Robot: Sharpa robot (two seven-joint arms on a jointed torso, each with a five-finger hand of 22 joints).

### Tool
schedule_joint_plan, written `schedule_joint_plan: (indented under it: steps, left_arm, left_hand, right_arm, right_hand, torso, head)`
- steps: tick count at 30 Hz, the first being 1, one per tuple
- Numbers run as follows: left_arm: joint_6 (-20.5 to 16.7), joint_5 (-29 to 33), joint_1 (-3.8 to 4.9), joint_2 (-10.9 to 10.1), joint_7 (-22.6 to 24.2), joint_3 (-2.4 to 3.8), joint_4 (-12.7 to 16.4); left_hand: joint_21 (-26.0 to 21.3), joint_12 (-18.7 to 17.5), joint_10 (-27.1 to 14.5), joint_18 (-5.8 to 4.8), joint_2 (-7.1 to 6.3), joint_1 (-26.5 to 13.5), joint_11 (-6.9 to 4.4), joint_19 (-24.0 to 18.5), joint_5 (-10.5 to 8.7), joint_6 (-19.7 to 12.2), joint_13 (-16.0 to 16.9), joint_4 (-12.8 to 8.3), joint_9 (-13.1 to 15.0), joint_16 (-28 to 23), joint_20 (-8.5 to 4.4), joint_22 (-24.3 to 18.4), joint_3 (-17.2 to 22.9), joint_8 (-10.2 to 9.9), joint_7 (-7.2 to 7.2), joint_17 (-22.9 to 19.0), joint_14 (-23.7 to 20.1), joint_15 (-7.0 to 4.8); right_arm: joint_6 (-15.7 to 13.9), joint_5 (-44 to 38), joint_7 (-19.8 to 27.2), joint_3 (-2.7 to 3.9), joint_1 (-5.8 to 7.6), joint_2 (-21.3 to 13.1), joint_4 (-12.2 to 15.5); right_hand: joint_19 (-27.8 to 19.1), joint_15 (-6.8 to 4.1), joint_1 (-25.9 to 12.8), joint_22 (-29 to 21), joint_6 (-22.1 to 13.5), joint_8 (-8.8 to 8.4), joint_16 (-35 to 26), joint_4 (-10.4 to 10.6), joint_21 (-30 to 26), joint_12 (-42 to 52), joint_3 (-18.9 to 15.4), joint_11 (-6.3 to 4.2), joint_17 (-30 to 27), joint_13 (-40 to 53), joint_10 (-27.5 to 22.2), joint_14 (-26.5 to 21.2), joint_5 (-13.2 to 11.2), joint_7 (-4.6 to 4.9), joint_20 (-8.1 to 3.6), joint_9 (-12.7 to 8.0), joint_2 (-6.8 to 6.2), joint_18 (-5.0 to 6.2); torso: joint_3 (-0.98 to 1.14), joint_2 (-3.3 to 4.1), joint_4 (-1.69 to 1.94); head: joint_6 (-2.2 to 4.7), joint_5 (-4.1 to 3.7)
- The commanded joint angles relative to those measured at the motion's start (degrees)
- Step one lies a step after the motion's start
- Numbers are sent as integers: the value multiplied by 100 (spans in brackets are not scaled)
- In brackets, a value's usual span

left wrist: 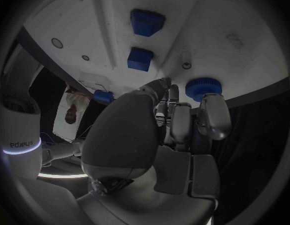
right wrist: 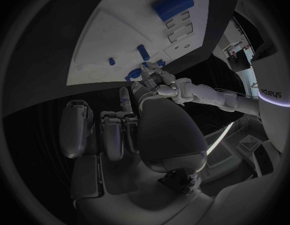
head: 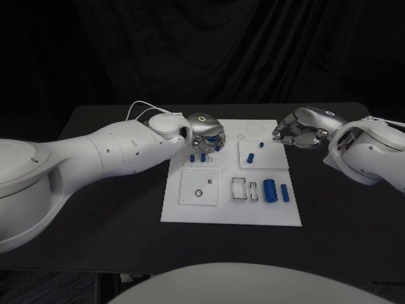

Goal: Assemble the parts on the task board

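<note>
1. Left hand (head: 205, 132), upper centre of the head view: poised over the upper-left corner of the task board (head: 184, 209), fingers pointing down at small blue pegs (head: 199, 157). In the left wrist view the fingers (left wrist: 210, 117) hang close together just above a round blue gear (left wrist: 204, 87); whether they grip it or only touch it cannot be told.
2. Right hand (head: 300, 134), upper right of the head view: hovers at the board's upper-right corner, fingers curled inward. Nothing is seen between them in either the head view or the right wrist view; judged closed on nothing.
3. Parts standing or seated: an upright blue peg (head: 250, 156) on the upper-right tile, and the pegs under the left hand. Two square blue blocks (left wrist: 140, 59) show near the top of the left wrist view.
4. Parts lying loose: a blue cylinder (head: 270, 190) and a slimmer blue bar (head: 285, 193) in the lower-right part of the board, beside a pair of rectangular sockets (head: 245, 189). A ring socket (head: 199, 192) at lower left looks unfilled.
5. Progress, as a judgement: early to middle; some pegs are set, and the loose pieces and open sockets remain.
6. Surroundings: black tabletop (head: 102, 190) under the board. The standing pegs crowd the left hand's working space and could be knocked.
</note>
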Motion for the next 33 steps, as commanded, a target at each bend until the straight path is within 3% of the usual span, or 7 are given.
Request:
schedule_joint_plan:
  steps: [1,8,19,26,33]
  left_arm:
    - [59,-26,-13,18,94,5,11]
    - [161,-26,-13,32,29,5,3]
    - [205,-26,-13,36,27,4,27]
    - [218,-26,-13,28,51,4,51]
    - [184,-26,-14,17,99,4,66]
  left_hand:
    - [-11,-107,-11,-55,10,-27,17,3,-20,-228,-28,-58,-29,-35,6,886,29,-129,-55,-24,-19,-20]
    - [-150,-500,-196,-32,-70,-79,142,-90,-86,-683,-193,-104,-135,-115,29,849,124,-456,-258,-164,-119,67]
    - [-171,-670,-290,-29,-103,-82,161,-106,-123,-888,-259,-144,-200,-110,47,847,164,-492,-349,-157,-128,86]
    - [-139,-625,-175,-35,-79,-98,158,-85,-154,-802,-217,-150,-185,-75,52,857,160,-430,-316,-114,-103,86]
    - [-104,-437,3,-40,21,-115,113,-65,-178,-400,4,-177,-80,-34,49,867,102,-222,-225,-72,-82,59]
  right_arm:
    - [28,-8,-115,5,-16,-5,2]
    - [39,-8,-129,5,-17,-18,11]
    - [41,-8,-134,5,-17,-20,14]
    - [45,-8,-139,5,-17,-19,13]
    - [53,-8,-147,5,-17,-25,19]
  right_hand:
    - [-27,-4,-13,1096,31,11,17,-36,-20,15,12,-12,1510,1507,596,594,16,14,-5,6,20,89]
    - [-26,-4,-7,1097,32,10,17,-42,-17,15,16,-11,1510,1507,596,594,16,15,-5,6,22,89]
    - [-32,-3,17,1093,22,-3,17,-75,-30,15,27,-11,1510,1507,596,594,16,13,-5,2,19,91]
    - [-31,-3,22,1093,17,-8,17,-82,-30,15,30,-11,1510,1507,596,594,15,12,-5,0,20,91]
    - [-33,-3,27,1092,18,-9,17,-89,-34,15,33,-12,1510,1507,596,594,16,12,-4,0,22,92]
  torso:
    - [3,-5,10]
    - [5,-8,12]
    - [1,-1,14]
    - [5,-1,16]
    - [2,-1,6]
  head:
    - [0,-12]
    - [0,2]
    - [0,6]
    - [0,10]
    - [0,3]
